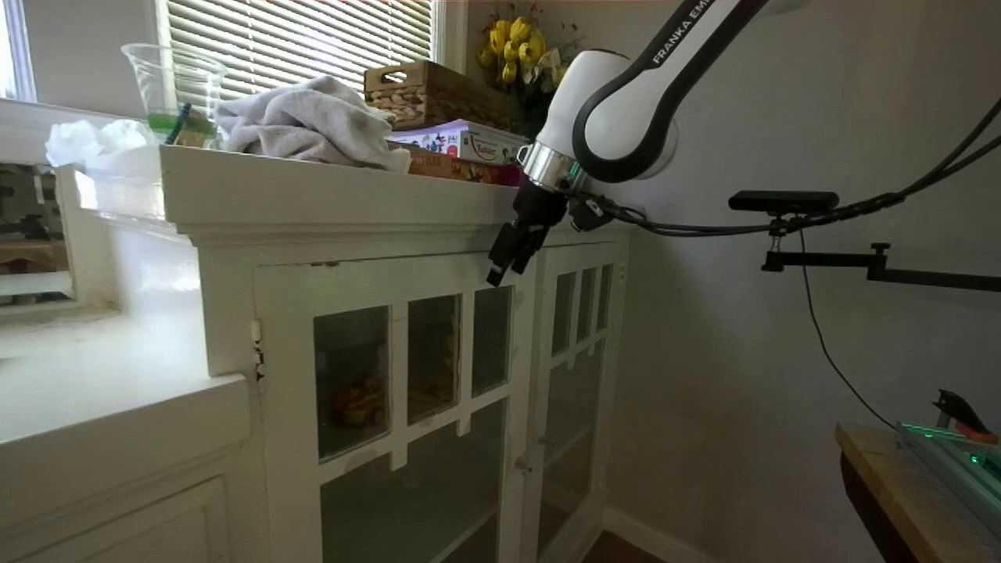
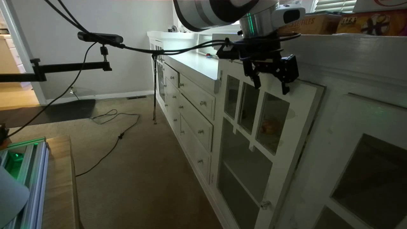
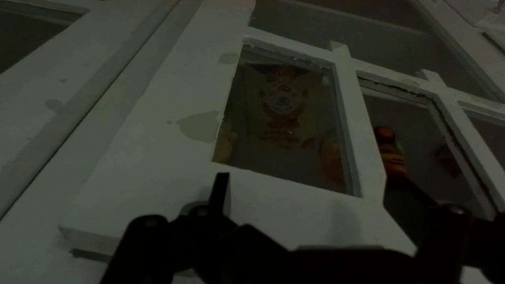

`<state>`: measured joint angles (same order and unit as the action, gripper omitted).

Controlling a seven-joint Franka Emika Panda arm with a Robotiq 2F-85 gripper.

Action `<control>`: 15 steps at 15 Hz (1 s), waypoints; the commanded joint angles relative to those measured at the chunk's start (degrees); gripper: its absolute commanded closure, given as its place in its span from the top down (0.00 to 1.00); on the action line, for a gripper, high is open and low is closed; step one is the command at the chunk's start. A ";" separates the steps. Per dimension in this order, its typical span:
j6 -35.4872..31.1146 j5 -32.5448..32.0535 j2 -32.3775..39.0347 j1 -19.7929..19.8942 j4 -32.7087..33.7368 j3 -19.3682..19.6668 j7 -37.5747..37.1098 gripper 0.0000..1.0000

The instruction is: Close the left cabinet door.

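The left cabinet door (image 2: 254, 141) sat between the drawers (image 2: 194, 117) and the matching glass-paned door (image 1: 579, 351), its free edge slightly proud of the frame (image 1: 227, 313). A push landing too low could well crack a pane (image 3: 288, 118), and pressure on the top corner alone might leave the bottom ajar if the wood bound. The long axis ran upright; the face pointed outward, turned slightly toward the drawers. The hand (image 2: 271, 88), spread apart, hung by the top rail (image 3: 300, 213), though whether it touched could not be told
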<state>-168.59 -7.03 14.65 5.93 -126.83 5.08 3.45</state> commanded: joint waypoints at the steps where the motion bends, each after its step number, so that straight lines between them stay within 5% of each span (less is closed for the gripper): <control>1: -3.28 0.08 1.03 0.30 -0.24 0.29 1.77 1.00; 15: -7.41 -0.50 3.45 0.83 0.55 0.22 4.71 1.00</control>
<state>-174.13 -7.08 16.42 6.24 -127.09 5.29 6.37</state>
